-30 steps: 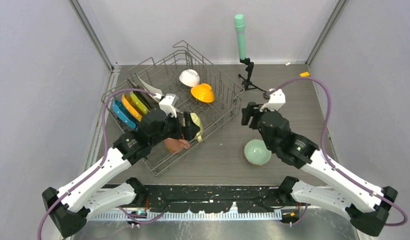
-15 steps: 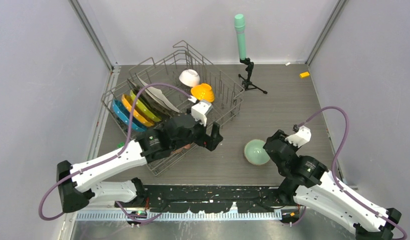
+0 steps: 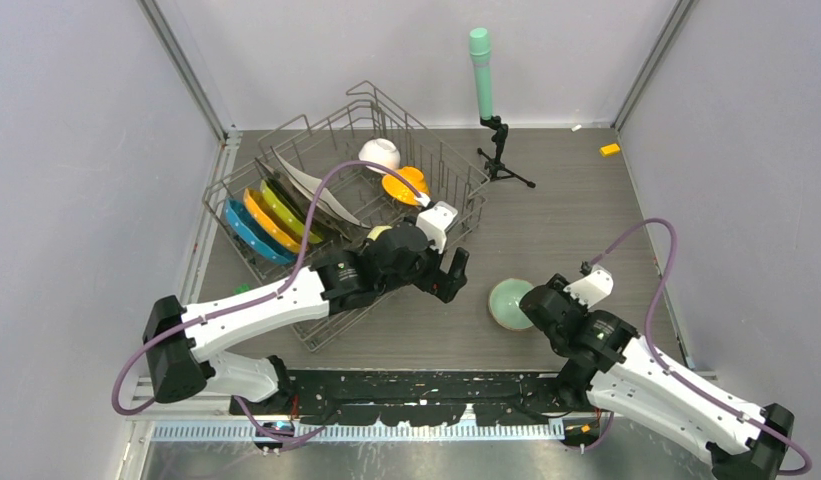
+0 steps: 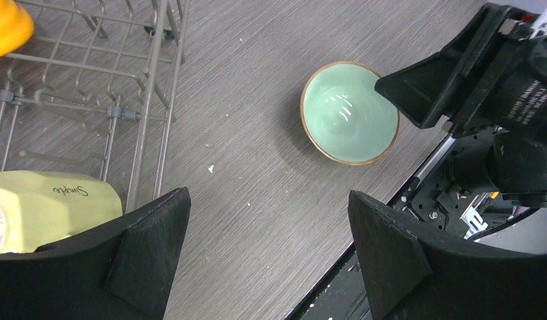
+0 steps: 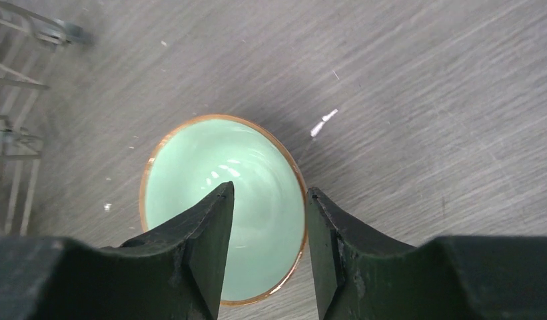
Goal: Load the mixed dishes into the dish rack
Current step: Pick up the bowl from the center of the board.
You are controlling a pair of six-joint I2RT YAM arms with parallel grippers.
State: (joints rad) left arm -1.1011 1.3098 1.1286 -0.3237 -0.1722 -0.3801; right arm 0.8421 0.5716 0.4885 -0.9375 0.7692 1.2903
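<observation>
Right fingers [image 5: 207,240] part-open, straddling rim of green bowl [image 5: 217,180], one finger inside, one outside; contact unclear. Bowl sits upright on counter [image 5: 424,100], right of rack [image 4: 114,112]. Left fingers [image 4: 150,240] spread wide, holding nothing, hovering over counter between rack and bowl. Plates [image 3: 266,215], white bowl [image 3: 380,153], orange bowl [image 3: 403,186], yellow mug [image 4: 50,207] in rack.

The left arm stretches forward and to the right, the left gripper [image 3: 452,276] spread wide. The right arm is bent low, the right gripper [image 5: 267,200] slanting left toward the bowl, fingers narrowly apart.
</observation>
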